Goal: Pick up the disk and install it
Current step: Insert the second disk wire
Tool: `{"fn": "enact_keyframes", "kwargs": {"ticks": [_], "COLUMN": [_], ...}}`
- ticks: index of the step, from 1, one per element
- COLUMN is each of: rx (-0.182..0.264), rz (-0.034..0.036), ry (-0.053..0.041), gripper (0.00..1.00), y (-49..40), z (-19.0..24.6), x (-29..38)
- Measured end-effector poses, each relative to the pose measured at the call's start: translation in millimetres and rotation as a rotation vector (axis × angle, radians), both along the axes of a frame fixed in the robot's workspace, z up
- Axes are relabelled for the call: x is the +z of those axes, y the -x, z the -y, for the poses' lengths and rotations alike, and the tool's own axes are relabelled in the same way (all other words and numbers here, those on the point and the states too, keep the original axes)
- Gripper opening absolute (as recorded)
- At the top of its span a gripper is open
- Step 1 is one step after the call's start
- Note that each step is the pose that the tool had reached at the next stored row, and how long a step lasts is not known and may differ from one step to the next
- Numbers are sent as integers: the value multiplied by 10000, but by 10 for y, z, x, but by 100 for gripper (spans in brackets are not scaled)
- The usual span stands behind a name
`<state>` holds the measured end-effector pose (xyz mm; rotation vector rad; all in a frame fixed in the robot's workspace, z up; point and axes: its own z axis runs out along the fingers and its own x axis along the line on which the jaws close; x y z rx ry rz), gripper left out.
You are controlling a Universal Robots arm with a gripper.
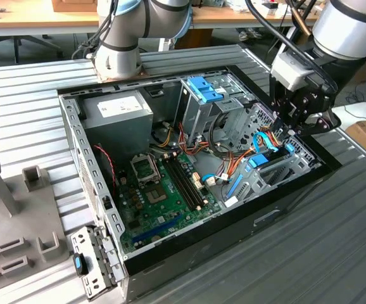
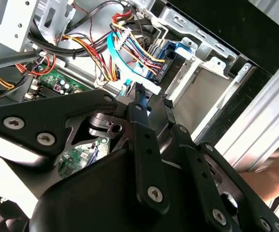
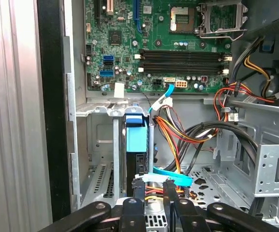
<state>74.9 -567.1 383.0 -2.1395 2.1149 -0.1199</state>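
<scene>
Disk, a flat silver-grey metal drive with blue plastic rails (image 3: 134, 128), is pictured edge-on in the grey metal bay (image 3: 98, 140), apparently seated, the black gripper (image 3: 152, 182) just above, fingers narrowly parted, empty.

1. An open computer case (image 1: 297, 183) is seen lying on a ribbed metal bench (image 1: 31, 95).
2. A green circuit board (image 1: 164, 190) is laid across the case floor, with black memory slots (image 3: 183, 55) at its middle.
3. A grey power-supply box (image 1: 116, 114) is set in one corner.
4. A metal cage (image 1: 202, 111) topped by a blue latch (image 1: 203, 88) stands beside it.
5. Coloured wires (image 3: 178, 133) are bundled near the cage.
</scene>
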Motion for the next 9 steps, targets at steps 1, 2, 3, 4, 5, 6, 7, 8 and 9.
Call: {"fn": "enact_keyframes", "kwargs": {"ticks": [1,2,3,4,5,6,7,8,9], "rx": [0,0,0,0,-1,0,-1,-3,-2], "rz": [1,0,0,0,-65,-152,-243,-328,-437], "ry": [1,2,2,1,5,35,104,187,284], "gripper": [30,30,30,30,30,30,30,30,30], "y": [0,0,0,0,-1,-2,-4,-5,-7], "z": [0,0,0,-5,-19,-42,-66,-86,-118], "x": [0,0,0,0,0,2,6,11,16]}}
